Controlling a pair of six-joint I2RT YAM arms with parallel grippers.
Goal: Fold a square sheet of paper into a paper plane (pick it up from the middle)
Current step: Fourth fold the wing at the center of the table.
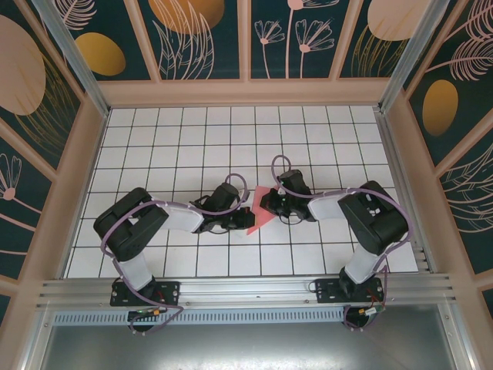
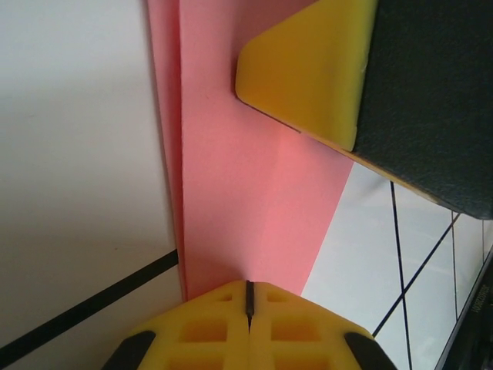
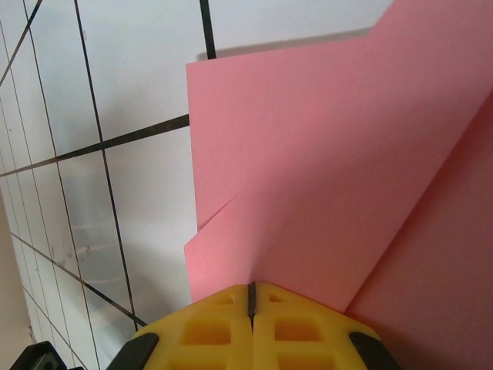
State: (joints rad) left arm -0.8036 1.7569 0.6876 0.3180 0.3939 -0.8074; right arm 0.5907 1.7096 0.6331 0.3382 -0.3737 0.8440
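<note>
The square sheet of paper [image 1: 260, 219] is salmon pink and folded into a pointed wedge, lying mid-table between my two grippers. The left gripper [image 1: 245, 218] meets it from the left, the right gripper [image 1: 269, 203] from the right. In the left wrist view the yellow jaws of the left gripper [image 2: 249, 284] are shut on the paper [image 2: 246, 193], with a crease running up from their seam. A yellow fingertip [image 2: 308, 69] of the right gripper rests on the sheet's far end. In the right wrist view the right gripper [image 3: 250, 285] is shut on the overlapping pink layers [image 3: 323, 169].
The table [image 1: 177, 146] is white with a black grid and is walled on three sides by patterned panels [image 1: 246, 38]. An aluminium rail [image 1: 246, 289] runs along the near edge, where both arm bases are bolted. Purple cables loop over both arms.
</note>
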